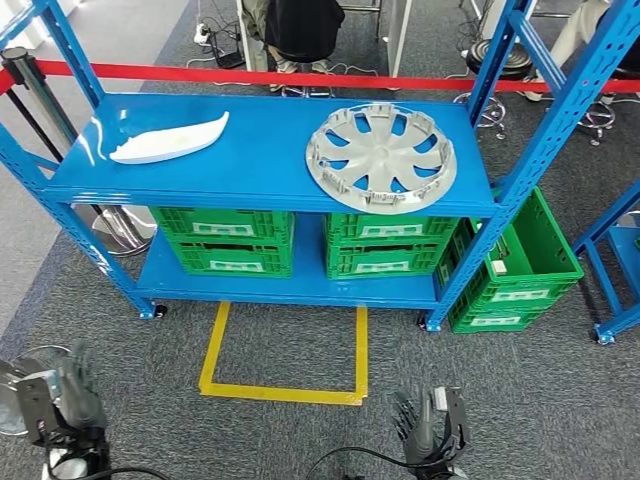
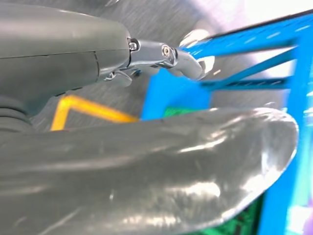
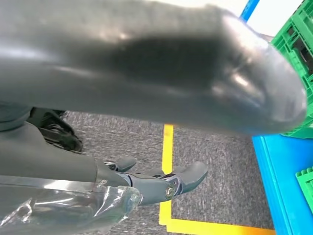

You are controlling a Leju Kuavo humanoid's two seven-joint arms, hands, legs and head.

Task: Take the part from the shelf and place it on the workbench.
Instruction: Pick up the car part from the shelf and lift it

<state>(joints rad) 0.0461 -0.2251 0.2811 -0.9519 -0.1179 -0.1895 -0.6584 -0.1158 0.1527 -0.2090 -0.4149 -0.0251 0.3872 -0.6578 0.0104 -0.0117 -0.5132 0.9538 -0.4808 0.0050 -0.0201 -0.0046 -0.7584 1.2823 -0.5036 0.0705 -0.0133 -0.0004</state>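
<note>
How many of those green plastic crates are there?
6: two stacked on the lower shelf's left, two stacked beside them in the middle, two stacked on the floor to the shelf's right. Others may be hidden behind.

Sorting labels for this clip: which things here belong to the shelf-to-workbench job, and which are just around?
Job: wheel cover, white trim part, blue shelf, left hand, right hand.
Around: green crates, red barrier tape, yellow floor marking.

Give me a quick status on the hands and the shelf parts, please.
Both hands low and holding nothing: left hand, right hand. Wheel cover and white trim piece untouched on the shelf. Nothing in the way.
</note>
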